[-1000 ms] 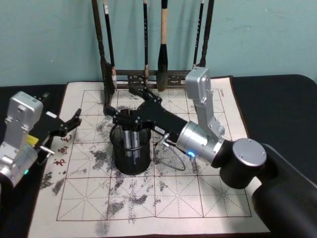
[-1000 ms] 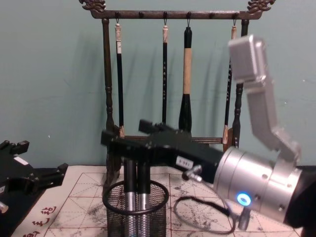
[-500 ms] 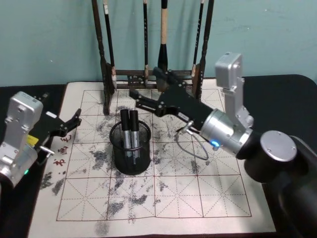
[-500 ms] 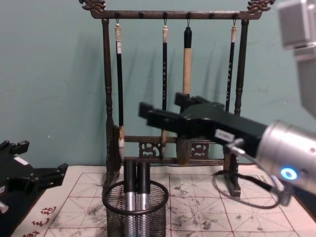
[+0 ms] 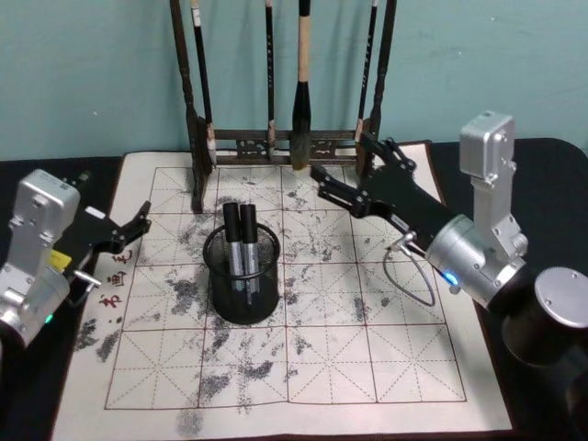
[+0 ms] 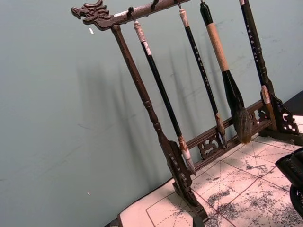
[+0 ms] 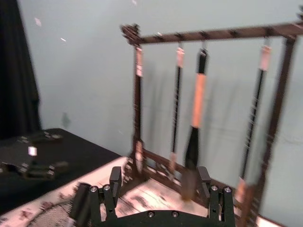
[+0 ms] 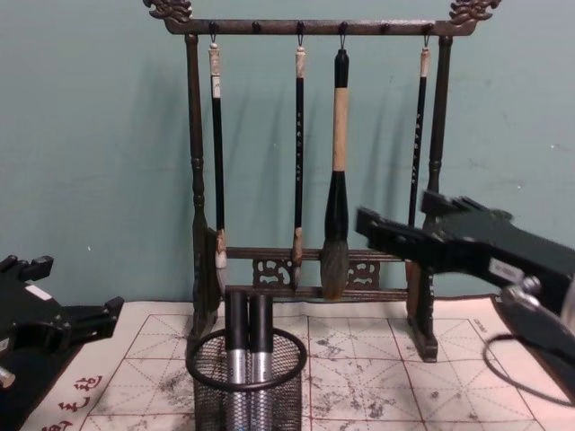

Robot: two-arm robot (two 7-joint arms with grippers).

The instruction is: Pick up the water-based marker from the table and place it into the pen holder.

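Markers (image 5: 239,241) stand upright, side by side, inside the pen holder (image 5: 243,296), so the placing looks done. The right gripper (image 5: 342,186) hangs spread and empty near the brush rack (image 5: 276,142), well apart from the cup; it should retreat high, avoiding the hanging brushes. The left gripper (image 5: 129,228) sits parked at the mat's (image 5: 367,367) left edge, jaws parted.

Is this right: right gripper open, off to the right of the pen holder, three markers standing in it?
Not three. The head view shows two markers standing in the pen holder. The rest holds: the right gripper is open, off to the holder's right.
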